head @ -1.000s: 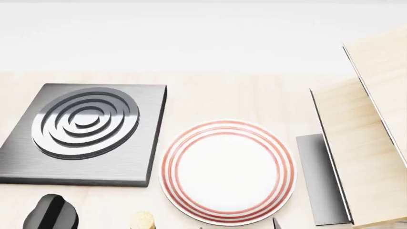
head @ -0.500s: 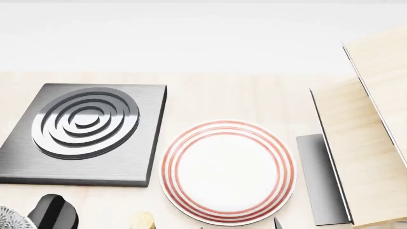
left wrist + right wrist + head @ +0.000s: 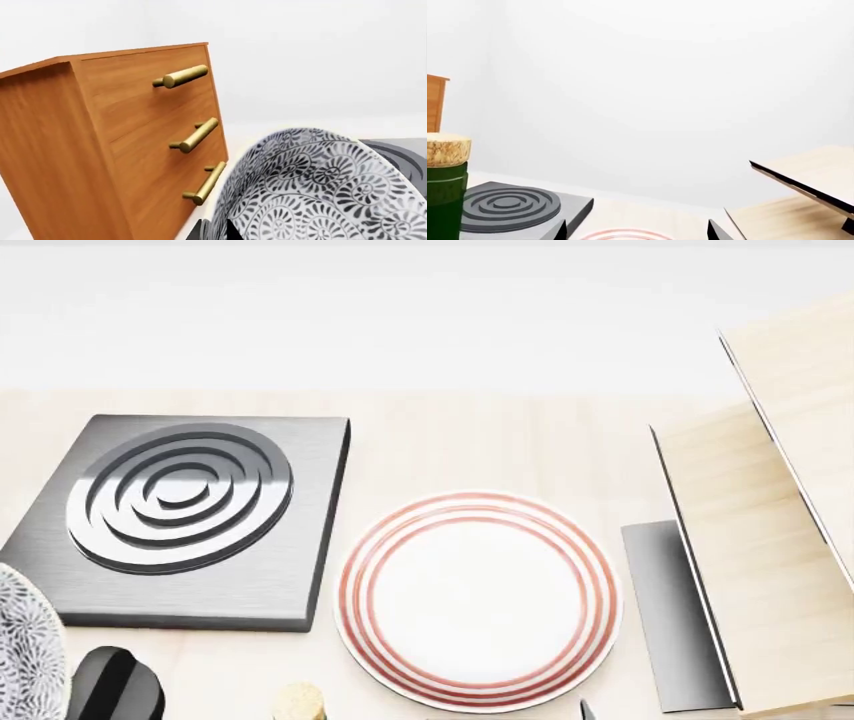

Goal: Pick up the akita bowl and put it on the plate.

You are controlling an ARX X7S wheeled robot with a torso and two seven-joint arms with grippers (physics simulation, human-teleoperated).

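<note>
Left gripper [image 3: 217,232]: only dark finger tips are showing at the lower edge of the left wrist view, lying against the wall of the deep round white ceramic akita bowl [image 3: 320,190] with its dense grey-black floral pattern; the bowl is filling the space right at the jaws, tilted, its pale rim arcing across the frame, but whether the jaws are pinching it I cannot tell. In the head view the same bowl [image 3: 27,645] is showing as a patterned sliver at the left edge, overlapping the near left corner of the dark grey square burner [image 3: 180,520] with concentric rings, well apart from the flat round white plate [image 3: 478,600] with red rings around its rim. The plate is lying bare on the pale wooden table [image 3: 507,445], just right of the burner. Right gripper [image 3: 637,231]: two dark finger tips are standing spread apart at the bottom of the right wrist view, nothing between them, the plate's red rim [image 3: 624,234] showing low in the gap. Further out: a green bottle with a cork stopper [image 3: 446,190] beside the burner, an orange-brown wooden drawer cabinet [image 3: 120,150] with three brass bar handles beyond the bowl, and pale wooden panels [image 3: 774,540] leaning at the right of the plate.
</note>
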